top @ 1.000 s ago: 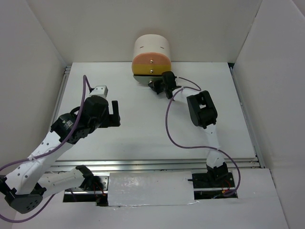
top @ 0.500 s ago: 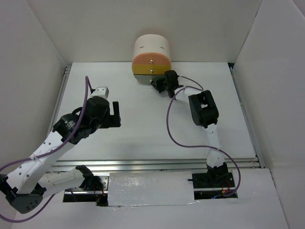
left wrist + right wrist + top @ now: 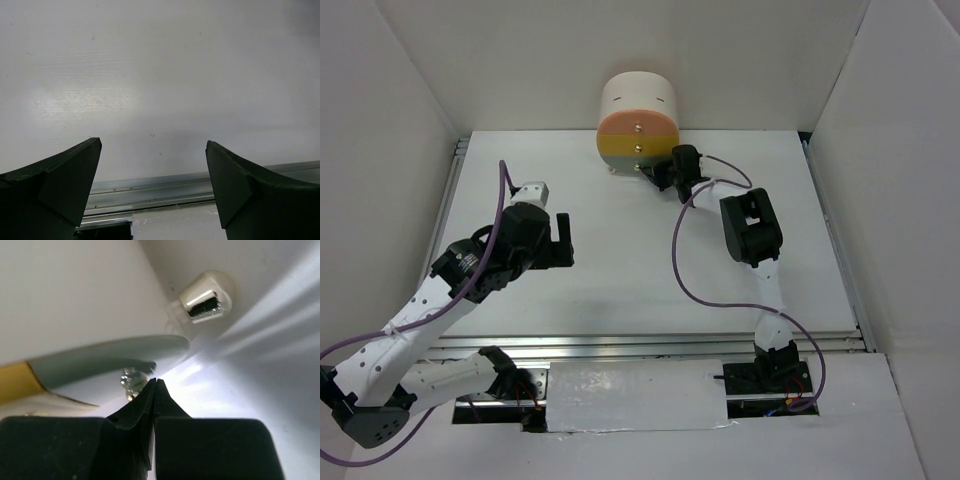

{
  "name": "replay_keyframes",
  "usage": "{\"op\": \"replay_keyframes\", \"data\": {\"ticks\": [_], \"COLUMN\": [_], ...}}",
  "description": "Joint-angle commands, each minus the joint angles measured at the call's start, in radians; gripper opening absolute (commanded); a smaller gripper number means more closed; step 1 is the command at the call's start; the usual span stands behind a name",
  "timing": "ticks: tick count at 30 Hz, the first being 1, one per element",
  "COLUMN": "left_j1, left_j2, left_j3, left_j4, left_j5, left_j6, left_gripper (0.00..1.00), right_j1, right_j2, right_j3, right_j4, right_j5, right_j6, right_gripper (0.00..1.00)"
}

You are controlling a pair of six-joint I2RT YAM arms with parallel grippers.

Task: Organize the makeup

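No makeup shows in any view. The cream cylindrical organizer (image 3: 638,105) stands at the table's far edge, with orange, yellow and grey-green drawer fronts. My right gripper (image 3: 657,176) is shut with nothing in it, and its tips (image 3: 155,381) rest against the small shiny knob (image 3: 130,383) of the grey-green bottom drawer (image 3: 110,359). My left gripper (image 3: 561,240) hangs open over the bare white table (image 3: 160,75) at left, and in the left wrist view the gripper (image 3: 153,146) holds nothing.
A chrome foot (image 3: 202,302) of the organizer sits just beyond the right gripper. White walls close in the table on three sides. A metal rail (image 3: 165,187) runs along the near edge, below the left gripper.
The right gripper moved up and right toward the organizer, and the bottom drawer that stuck out has slid in. The left arm barely moved.
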Motion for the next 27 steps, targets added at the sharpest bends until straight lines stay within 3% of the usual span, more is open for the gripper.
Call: {"op": "replay_keyframes", "data": {"ticks": [1, 6, 9, 10, 11, 12, 13, 14, 16, 18, 22, 27], "left_j1": [0.003, 0.003, 0.009, 0.012, 0.026, 0.04, 0.054, 0.083, 0.107, 0.133, 0.196, 0.31], "left_j2": [-0.031, -0.023, 0.027, 0.042, 0.082, 0.102, 0.125, 0.173, 0.222, 0.291, 0.359, 0.399], "left_j3": [-0.005, -0.01, -0.005, 0.005, 0.014, 0.027, 0.062, 0.088, 0.184, 0.257, 0.389, 0.498], "left_j4": [0.021, -0.014, -0.033, -0.034, -0.027, -0.014, 0.01, 0.021, 0.035, 0.035, 0.104, 0.093], "left_j5": [0.0, -0.065, -0.115, -0.132, -0.166, -0.174, -0.177, -0.183, -0.212, -0.241, -0.246, -0.172], "left_j6": [0.001, -0.034, -0.058, -0.064, -0.057, -0.045, -0.034, -0.013, 0.007, 0.047, 0.156, 0.221], "left_gripper": [0.99, 0.99, 0.99, 0.99, 0.99, 0.99, 0.99, 0.99, 0.99, 0.99, 0.99, 0.99], "right_j1": [-0.009, -0.034, -0.066, -0.072, -0.08, -0.083, -0.084, -0.084, -0.086, -0.084, -0.084, -0.083], "right_j2": [-0.105, -0.261, -0.401, -0.475, -0.511, -0.581, -0.614, -0.641, -0.718, -0.795, -0.95, -1.153], "right_j3": [-0.039, -0.268, -0.427, -0.469, -0.475, -0.455, -0.431, -0.403, -0.316, -0.245, -0.213, -0.145], "right_j4": [0.051, 0.096, 0.103, 0.053, 0.011, -0.112, -0.194, -0.269, -0.473, -0.64, -0.819, -1.058], "right_j5": [0.027, 0.075, 0.081, 0.082, 0.088, 0.095, 0.104, 0.115, 0.115, 0.16, 0.182, 0.216], "right_j6": [-0.042, -0.048, -0.088, -0.111, -0.176, -0.216, -0.261, -0.349, -0.452, -0.588, -0.796, -0.887], "right_gripper": [0.0, 0.0, 0.24, 0.45, 0.54, 0.62, 0.8, 0.9, 1.0, 1.0, 1.0, 1.0]}}
